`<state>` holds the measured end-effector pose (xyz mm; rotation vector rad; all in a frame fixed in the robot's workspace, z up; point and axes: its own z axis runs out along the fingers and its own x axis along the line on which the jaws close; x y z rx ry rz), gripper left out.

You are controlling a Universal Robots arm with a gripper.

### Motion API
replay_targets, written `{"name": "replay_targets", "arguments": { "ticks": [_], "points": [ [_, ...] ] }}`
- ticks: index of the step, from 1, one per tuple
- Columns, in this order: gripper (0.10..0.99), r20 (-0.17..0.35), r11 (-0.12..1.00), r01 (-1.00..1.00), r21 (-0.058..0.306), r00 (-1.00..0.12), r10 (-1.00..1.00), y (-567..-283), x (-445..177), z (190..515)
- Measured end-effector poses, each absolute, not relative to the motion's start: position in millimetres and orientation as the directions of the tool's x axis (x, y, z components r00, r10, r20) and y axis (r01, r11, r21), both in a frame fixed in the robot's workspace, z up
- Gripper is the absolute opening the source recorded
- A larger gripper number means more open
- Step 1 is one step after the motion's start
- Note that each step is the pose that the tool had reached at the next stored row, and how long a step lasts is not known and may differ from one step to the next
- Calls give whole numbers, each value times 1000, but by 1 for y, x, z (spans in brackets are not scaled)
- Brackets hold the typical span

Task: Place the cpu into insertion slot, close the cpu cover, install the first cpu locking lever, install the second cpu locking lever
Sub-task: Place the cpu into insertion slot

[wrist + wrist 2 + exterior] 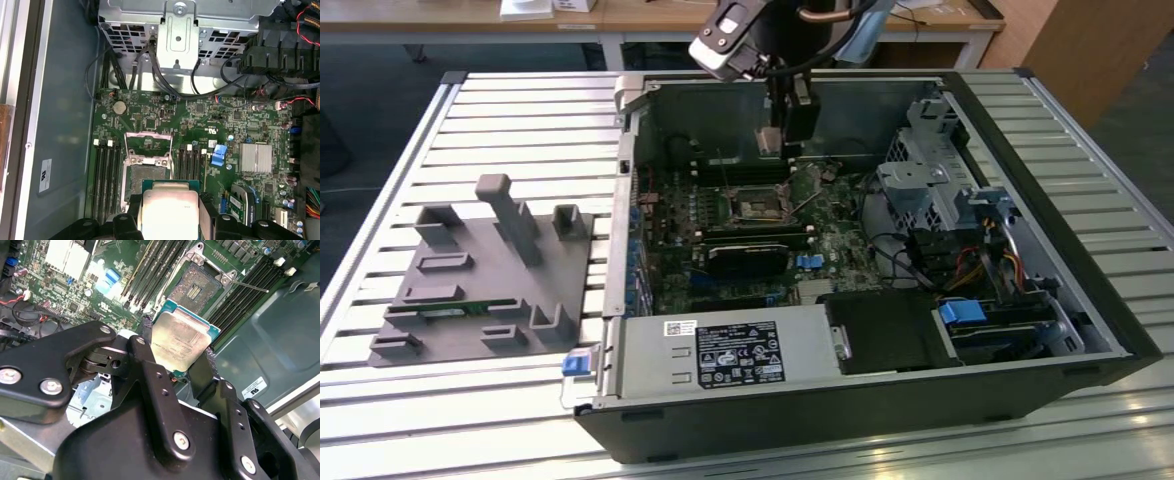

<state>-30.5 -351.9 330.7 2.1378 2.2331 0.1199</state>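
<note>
- Exterior view: gripper (786, 150) hangs inside the open computer case (1067, 300), over the green motherboard (841, 235) and near the insertion slot (758, 208).
- Second wrist view: cpu (181, 341), pale metal face showing, is clamped at two opposite edges between the black fingers (145, 352). The insertion slot (200, 284) lies apart from it, its dark centre bare.
- First wrist view: cpu (167, 212) is gripped the same way and not seated in the insertion slot (142, 181). The cpu cover (148, 144) stands swung open at the slot's edge.
</note>
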Motion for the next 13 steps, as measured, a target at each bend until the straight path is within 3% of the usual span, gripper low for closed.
{"name": "replay_targets", "arguments": {
  "ticks": [13],
  "points": [
    [537,14,30,996,89,-32,999,-351,-31,322]
  ]
}}
